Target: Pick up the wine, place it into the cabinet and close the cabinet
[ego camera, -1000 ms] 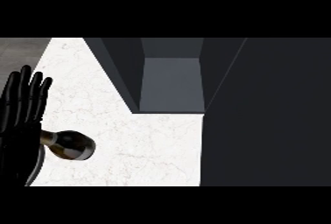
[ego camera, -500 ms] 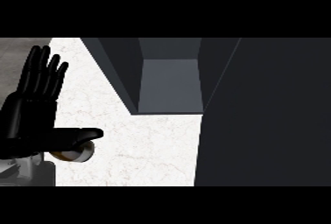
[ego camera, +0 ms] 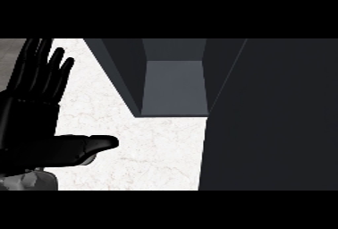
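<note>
My left hand (ego camera: 30,120) stands at the left edge, open, with its fingers straight up and its thumb (ego camera: 89,145) stretched out to the right over the white counter (ego camera: 155,154). Only a sliver of the wine bottle shows, just past the thumb; the palm and thumb cover the rest. The open cabinet (ego camera: 173,87) lies ahead at the centre, its grey inside bare. A strip of my grey forearm (ego camera: 30,180) shows under the hand. My right hand is out of the view.
A large dark panel (ego camera: 271,116), seemingly the cabinet's open door, fills the right side from top to bottom. The cabinet's dark left wall (ego camera: 122,71) slants down toward the counter. A grey strip borders the counter at the upper left.
My left hand has moved right and forward over the counter. Its thumb now covers most of the wine bottle, which showed beside the palm a second ago.
</note>
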Available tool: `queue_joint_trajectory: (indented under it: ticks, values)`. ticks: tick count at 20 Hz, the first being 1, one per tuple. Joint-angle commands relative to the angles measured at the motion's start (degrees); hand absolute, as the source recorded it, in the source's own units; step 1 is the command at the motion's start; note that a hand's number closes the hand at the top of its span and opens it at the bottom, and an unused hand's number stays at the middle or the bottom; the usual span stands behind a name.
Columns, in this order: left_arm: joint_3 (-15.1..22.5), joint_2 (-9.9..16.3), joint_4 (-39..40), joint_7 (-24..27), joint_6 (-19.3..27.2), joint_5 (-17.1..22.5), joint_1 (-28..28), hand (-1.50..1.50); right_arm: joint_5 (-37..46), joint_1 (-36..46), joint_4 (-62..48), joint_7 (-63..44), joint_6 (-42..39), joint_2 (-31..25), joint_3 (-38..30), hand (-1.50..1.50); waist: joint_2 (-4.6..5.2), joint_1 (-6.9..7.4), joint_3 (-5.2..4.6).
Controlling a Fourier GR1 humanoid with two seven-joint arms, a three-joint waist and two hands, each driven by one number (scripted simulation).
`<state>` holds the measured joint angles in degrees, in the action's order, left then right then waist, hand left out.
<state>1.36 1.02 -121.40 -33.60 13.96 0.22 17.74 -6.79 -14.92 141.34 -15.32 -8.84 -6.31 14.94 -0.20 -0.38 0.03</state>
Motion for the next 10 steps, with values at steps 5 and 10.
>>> queue_joint_trajectory:
  ticks: [5, 10]
  values:
    - [9.1, -1.0, -5.2, -9.9, 8.5, -8.5, 3.0, -1.50, 1.8, -2.3, 12.4, -9.4, 2.9, -0.5, 5.0, -1.50, -0.04, -0.06, -0.02]
    - [12.9, -1.0, -7.0, -14.3, 11.9, -13.8, 5.1, -1.50, -1.1, 0.5, 14.3, -12.1, 4.4, -1.1, 1.9, -1.50, -0.02, -0.12, 0.00]
